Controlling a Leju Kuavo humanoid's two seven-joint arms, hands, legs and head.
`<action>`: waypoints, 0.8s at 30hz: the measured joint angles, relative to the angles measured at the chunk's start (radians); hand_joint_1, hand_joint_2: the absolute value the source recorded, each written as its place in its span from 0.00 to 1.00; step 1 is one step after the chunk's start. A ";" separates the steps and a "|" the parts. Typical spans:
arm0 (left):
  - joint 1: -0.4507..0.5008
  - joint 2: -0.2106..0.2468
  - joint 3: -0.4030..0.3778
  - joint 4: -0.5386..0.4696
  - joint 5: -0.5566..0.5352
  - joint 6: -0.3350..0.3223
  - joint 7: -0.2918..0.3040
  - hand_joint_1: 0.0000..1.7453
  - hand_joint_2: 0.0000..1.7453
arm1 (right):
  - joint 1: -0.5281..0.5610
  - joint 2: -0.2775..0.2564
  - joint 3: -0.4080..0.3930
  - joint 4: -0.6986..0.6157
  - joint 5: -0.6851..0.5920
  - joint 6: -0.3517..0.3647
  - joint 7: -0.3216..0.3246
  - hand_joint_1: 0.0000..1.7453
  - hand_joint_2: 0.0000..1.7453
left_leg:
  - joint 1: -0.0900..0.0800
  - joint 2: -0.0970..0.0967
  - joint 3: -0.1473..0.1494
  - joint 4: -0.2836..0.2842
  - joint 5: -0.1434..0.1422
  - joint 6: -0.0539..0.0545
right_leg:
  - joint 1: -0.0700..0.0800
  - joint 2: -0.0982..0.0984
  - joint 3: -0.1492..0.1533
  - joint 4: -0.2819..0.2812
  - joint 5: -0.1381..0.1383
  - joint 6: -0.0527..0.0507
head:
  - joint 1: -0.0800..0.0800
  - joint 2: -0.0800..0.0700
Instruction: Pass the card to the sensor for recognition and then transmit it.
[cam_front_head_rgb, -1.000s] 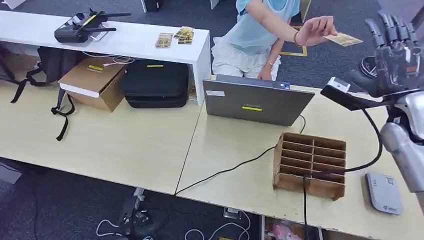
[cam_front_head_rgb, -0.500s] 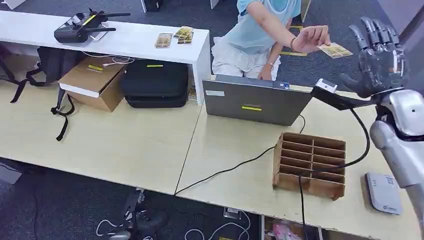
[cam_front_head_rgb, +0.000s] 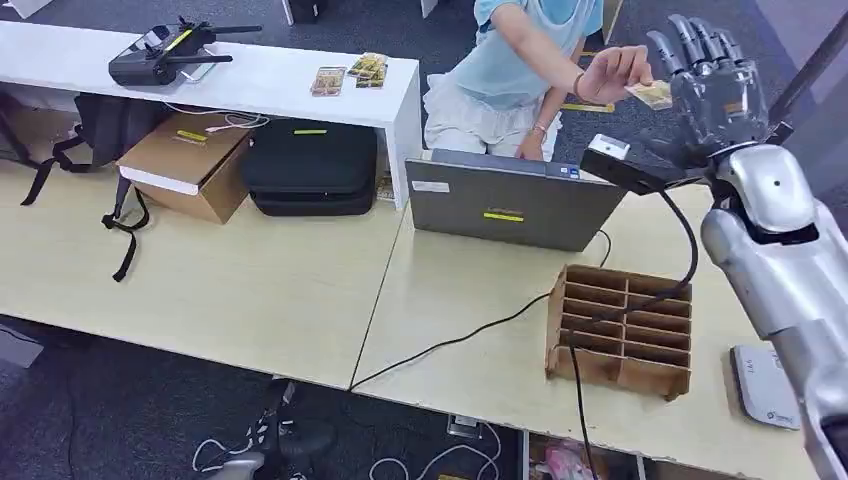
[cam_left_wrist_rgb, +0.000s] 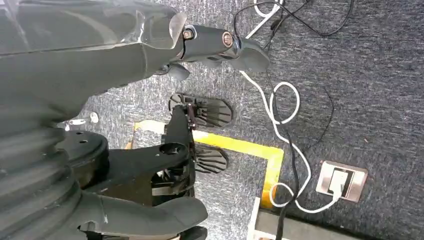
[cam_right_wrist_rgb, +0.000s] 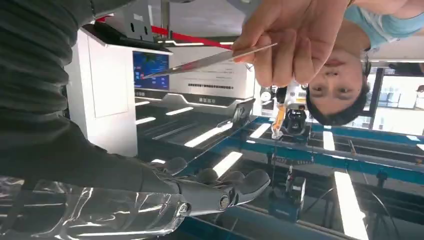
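Note:
A person seated behind the desk holds out a yellowish card (cam_front_head_rgb: 652, 95) in a hand (cam_front_head_rgb: 612, 72). My right hand (cam_front_head_rgb: 712, 95) is raised just right of it, fingers spread and upright, nothing in it. In the right wrist view the card (cam_right_wrist_rgb: 210, 60) shows edge-on, pinched by the person's hand (cam_right_wrist_rgb: 285, 45), a gap away from my fingers (cam_right_wrist_rgb: 220, 192). My black right wrist camera (cam_front_head_rgb: 622, 165) sits just below my hand. A grey card reader (cam_front_head_rgb: 768, 385) lies at the desk's right edge. My left hand (cam_left_wrist_rgb: 150, 50) hangs over the floor, fingers apart.
A grey laptop (cam_front_head_rgb: 510, 205) stands closed side toward me at mid-desk. A wooden slotted rack (cam_front_head_rgb: 620, 330) sits in front of it, with black cables crossing the desk. Several more cards (cam_front_head_rgb: 350, 72) and a drone controller (cam_front_head_rgb: 160, 55) lie on the white shelf.
My right hand has moved left and slightly up, closing on the card. The person's hand drew the card a little left. My right wrist camera shifted left too.

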 joint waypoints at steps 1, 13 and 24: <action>0.000 0.000 0.000 0.000 0.000 0.000 0.000 0.00 1.00 | 0.000 0.000 0.000 0.000 0.000 0.000 0.000 0.00 1.00 | 0.000 0.000 0.000 0.000 0.000 0.000 | 0.000 0.000 0.000 0.000 0.000 0.000 | 0.000 0.000; -0.013 -0.014 -0.017 0.000 -0.013 0.000 0.000 0.00 1.00 | -0.028 0.019 0.029 0.102 0.002 -0.003 0.001 1.00 1.00 | 0.000 0.000 0.000 0.001 0.000 0.000 | 0.000 0.000 0.000 0.000 0.000 0.000 | 0.000 0.000; -0.019 -0.022 -0.017 0.000 -0.007 0.000 0.000 0.00 1.00 | -0.037 0.020 0.048 0.141 0.005 -0.008 -0.003 1.00 1.00 | 0.000 0.000 0.000 0.001 0.000 0.000 | 0.000 0.000 0.000 0.000 0.001 -0.001 | 0.000 0.000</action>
